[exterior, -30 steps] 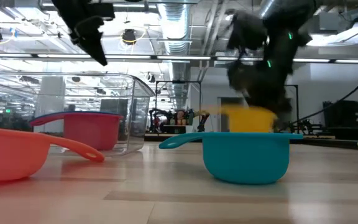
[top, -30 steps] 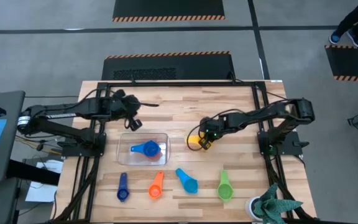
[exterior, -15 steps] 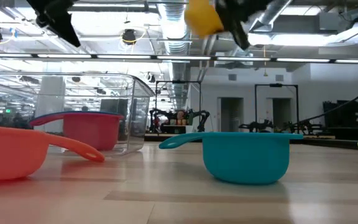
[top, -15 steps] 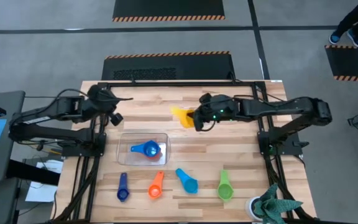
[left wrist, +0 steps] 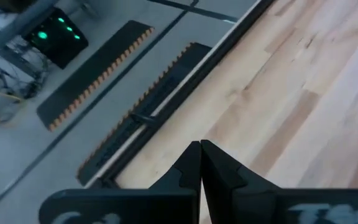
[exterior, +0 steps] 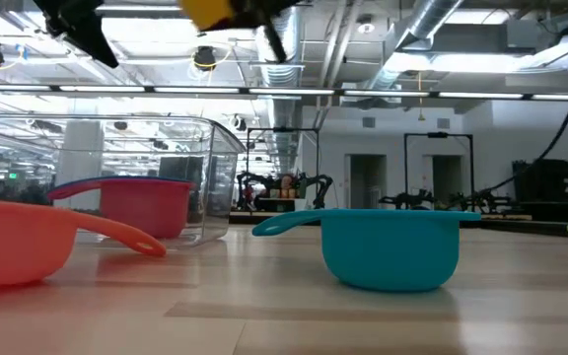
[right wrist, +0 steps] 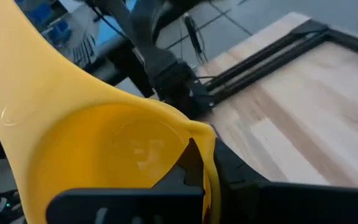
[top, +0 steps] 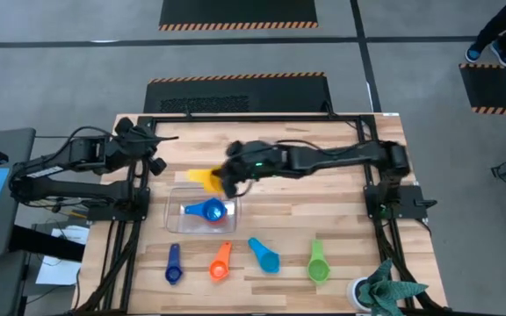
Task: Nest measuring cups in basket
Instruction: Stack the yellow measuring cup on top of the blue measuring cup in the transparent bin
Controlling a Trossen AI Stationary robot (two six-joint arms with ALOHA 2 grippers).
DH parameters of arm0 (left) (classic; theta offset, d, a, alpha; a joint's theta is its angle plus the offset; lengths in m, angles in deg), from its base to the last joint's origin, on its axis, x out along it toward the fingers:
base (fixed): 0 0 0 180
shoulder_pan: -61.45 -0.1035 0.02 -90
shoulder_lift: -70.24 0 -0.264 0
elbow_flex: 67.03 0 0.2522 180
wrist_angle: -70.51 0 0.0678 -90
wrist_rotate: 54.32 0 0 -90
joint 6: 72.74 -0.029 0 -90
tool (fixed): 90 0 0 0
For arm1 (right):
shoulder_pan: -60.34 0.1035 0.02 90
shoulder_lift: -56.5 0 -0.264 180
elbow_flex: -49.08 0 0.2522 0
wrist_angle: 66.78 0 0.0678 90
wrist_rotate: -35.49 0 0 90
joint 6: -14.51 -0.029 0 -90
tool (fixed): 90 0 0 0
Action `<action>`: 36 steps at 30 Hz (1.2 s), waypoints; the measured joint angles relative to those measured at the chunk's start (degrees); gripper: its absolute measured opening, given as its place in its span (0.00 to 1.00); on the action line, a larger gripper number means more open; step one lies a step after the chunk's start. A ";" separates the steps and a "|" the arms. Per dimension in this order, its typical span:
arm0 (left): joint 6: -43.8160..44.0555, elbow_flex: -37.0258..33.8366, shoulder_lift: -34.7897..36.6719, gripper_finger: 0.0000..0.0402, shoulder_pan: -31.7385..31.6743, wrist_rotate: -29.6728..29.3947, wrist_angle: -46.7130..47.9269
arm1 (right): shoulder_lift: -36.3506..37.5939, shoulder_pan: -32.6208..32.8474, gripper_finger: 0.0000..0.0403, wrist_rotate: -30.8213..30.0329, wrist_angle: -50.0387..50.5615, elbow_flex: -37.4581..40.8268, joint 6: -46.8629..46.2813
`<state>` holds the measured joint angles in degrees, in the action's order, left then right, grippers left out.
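Note:
My right gripper [top: 227, 180] is shut on the yellow measuring cup [top: 204, 178], held in the air over the far edge of the clear basket [top: 176, 200]. The basket holds a blue cup [top: 207, 211] nested in a red one [exterior: 151, 209]. My left gripper [top: 154, 163] is shut and empty, above the table left of the basket. The dark blue cup [top: 174, 264], orange cup [top: 220, 261], light blue cup [top: 264, 254] and green cup [top: 317, 262] lie in a row near the table's near edge. My right gripper pinches the wall of the yellow cup's bowl at its rim [right wrist: 199, 138], one finger [right wrist: 190, 163] inside the bowl and one outside. The fingers come from the table's right side. The cup is lifted clear, its handle [top: 197, 175] pointing toward the table's left.
A small green plant [top: 383, 290] stands at the table's near right corner. Bare wood lies between the basket and the far edge [top: 262, 123]. A person's feet show on the floor at the far right [top: 490, 53].
My right gripper has lifted the yellow cup off the table right of the basket and carried it up and toward the table's left, to above the basket's far edge. My left gripper has drawn back from the basket toward the table's left edge.

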<state>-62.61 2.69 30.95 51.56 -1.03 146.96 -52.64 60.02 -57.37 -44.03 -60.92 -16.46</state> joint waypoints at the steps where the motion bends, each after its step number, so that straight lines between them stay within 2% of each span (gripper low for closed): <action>1: -0.93 0.00 0.00 0.00 -0.04 -0.51 0.13 | -2.17 0.00 0.03 0.47 3.39 -2.68 0.01; 12: -7.54 0.00 -0.03 0.00 -0.46 -3.30 1.00 | -22.23 2.34 0.03 1.64 24.93 -30.12 -0.98; 17: -7.54 0.00 -0.04 0.00 -0.46 -3.47 0.97 | -28.25 3.34 0.03 1.49 33.17 -38.25 -3.93; 22: -7.54 0.00 -0.04 0.00 -0.46 -3.07 0.97 | -30.13 3.98 0.02 1.41 36.08 -38.21 -7.73; 28: -8.44 0.00 -0.02 0.00 -0.46 -2.64 1.00 | -29.96 4.36 0.02 -3.59 38.65 -38.28 -8.09; 36: -8.62 0.00 -0.02 0.00 -0.46 -0.57 1.04 | -30.79 4.22 0.02 -5.00 38.61 -38.35 -10.09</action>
<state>-71.23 2.69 30.93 51.10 -1.60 148.00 -83.43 64.24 -62.37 -5.42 -99.27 -26.55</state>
